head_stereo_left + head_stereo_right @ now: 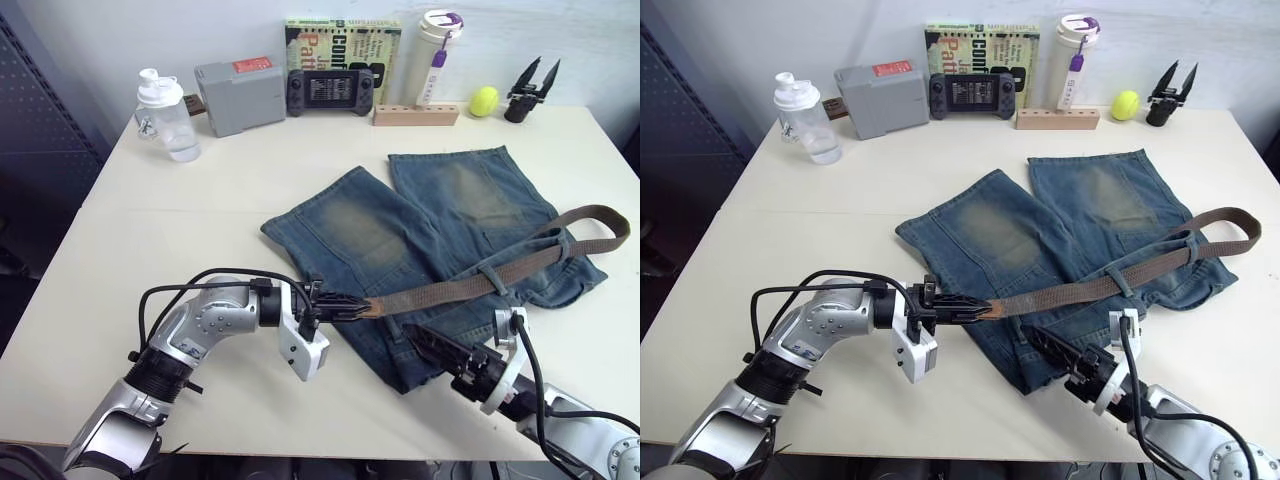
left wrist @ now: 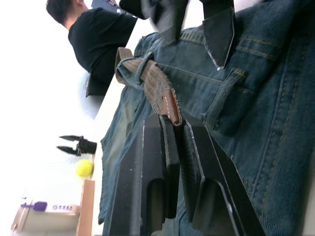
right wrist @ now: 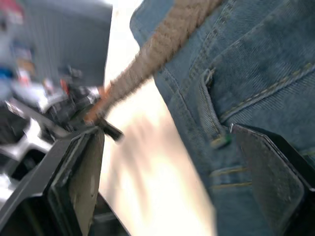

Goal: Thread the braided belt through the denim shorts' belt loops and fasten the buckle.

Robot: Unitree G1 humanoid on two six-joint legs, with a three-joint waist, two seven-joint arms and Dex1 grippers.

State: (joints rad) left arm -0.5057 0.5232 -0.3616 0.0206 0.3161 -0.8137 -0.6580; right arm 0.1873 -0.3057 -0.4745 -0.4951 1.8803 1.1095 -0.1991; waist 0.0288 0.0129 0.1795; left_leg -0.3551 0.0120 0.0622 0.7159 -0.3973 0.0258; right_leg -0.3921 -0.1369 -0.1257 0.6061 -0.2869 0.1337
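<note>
Left hand clamped on the reddish-brown leather tip of the dark-brown braided belt, which trails away across the faded blue denim shorts. Right hand fingers apart at the shorts' waistband, beside a blue denim belt loop. No legible writing near either hand.

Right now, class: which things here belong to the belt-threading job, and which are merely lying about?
Job:
braided belt
denim shorts
belt loop
left hand, gripping the belt tip
right hand

Lying about:
shaker bottle
grey box
game console
tennis ball

bare table left of denim shorts, bottle beyond
</note>
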